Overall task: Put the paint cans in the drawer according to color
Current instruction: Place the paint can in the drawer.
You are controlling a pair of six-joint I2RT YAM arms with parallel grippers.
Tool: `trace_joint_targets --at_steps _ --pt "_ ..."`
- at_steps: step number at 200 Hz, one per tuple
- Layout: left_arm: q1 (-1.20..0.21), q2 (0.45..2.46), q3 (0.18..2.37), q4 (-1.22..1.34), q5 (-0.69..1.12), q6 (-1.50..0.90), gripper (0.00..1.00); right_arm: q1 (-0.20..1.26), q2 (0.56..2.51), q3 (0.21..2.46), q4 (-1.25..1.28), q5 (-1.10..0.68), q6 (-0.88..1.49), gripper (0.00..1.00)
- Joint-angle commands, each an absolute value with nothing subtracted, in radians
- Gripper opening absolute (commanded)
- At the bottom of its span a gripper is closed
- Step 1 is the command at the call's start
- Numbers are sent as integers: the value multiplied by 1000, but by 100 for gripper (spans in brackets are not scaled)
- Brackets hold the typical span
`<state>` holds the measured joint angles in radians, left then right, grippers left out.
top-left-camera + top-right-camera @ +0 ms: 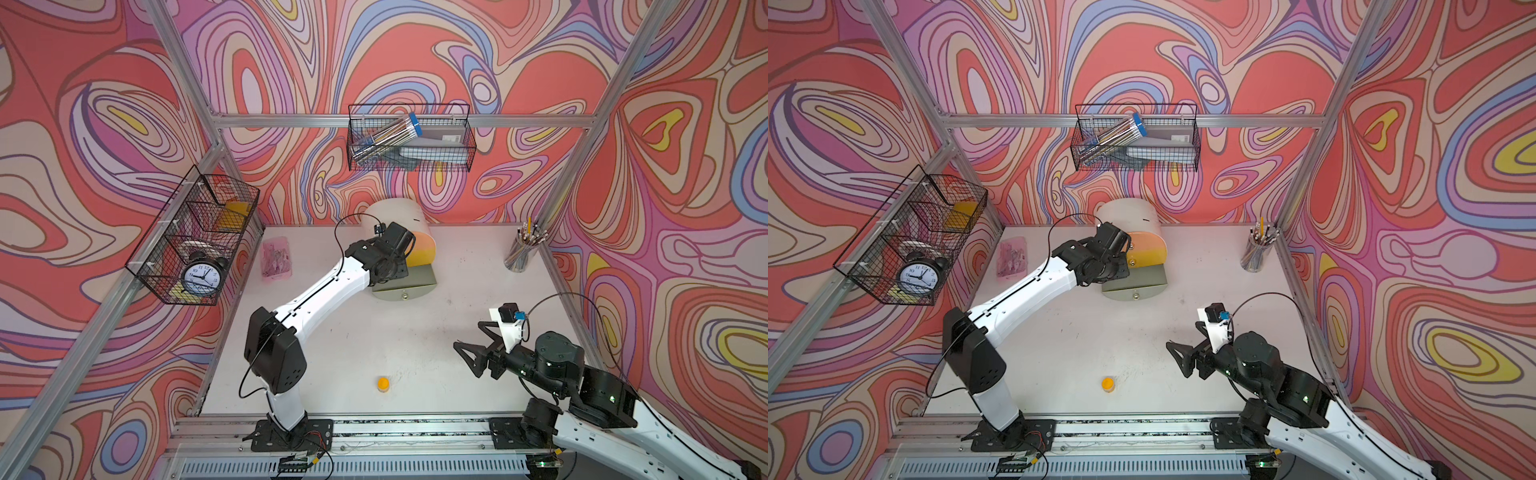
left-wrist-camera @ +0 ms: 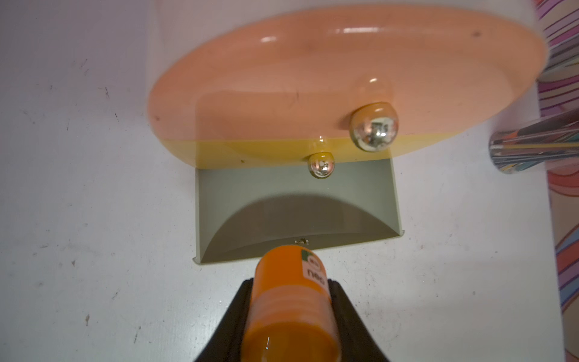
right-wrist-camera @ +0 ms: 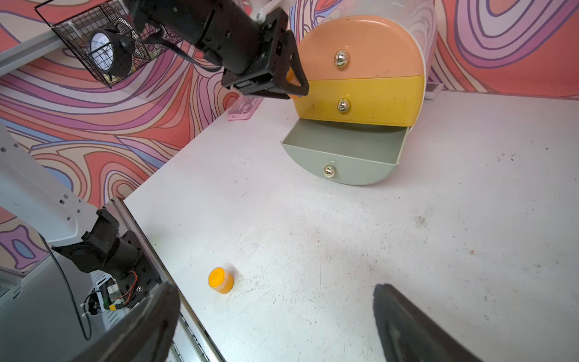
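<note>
while the left gripper (image 3: 294, 84) hangs in the air, it has a small round orange paint can (image 2: 289, 301) squeezed between its two black fingers (image 2: 232, 322). the jaws are pulled in most of the way and press tight on the can's sides. the can touches nothing but the fingers.

this gripper is close to the left side of the front of a small cream drum-shaped cabinet (image 1: 395, 212), about as high as its middle drawer. the cabinet stands at the far middle of the white table (image 1: 332, 332). its round front has three drawers, each with a shiny gold knob. the peach top drawer (image 3: 360, 47) is pushed in. the yellow middle drawer (image 3: 376, 100) is pushed in too. the grey-green bottom drawer (image 3: 360, 175) is pulled out toward the near side, and you can see down into it.

a second orange paint can (image 1: 383, 384) stands upright by itself near the near edge of the table, well apart from the cabinet and from both arms.

the right gripper (image 1: 468, 333) floats over the right part of the table. its jaws are spread wide and it grips nothing.

a tall clear cup of pencils (image 1: 521, 249) stands in the far right corner. a flat pink box (image 1: 276, 255) lies at the far left.
</note>
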<state>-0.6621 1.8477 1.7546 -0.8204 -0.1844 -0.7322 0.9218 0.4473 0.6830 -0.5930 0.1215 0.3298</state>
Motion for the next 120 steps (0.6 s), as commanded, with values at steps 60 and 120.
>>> trace_joint_targets --at_steps 60,120 --pt "-641 2023 1776 -819 -188 -542 23 932 484 680 -601 163 333 98" --pt "-641 2007 1678 -708 -243 -569 37 933 478 680 -601 160 333 98"
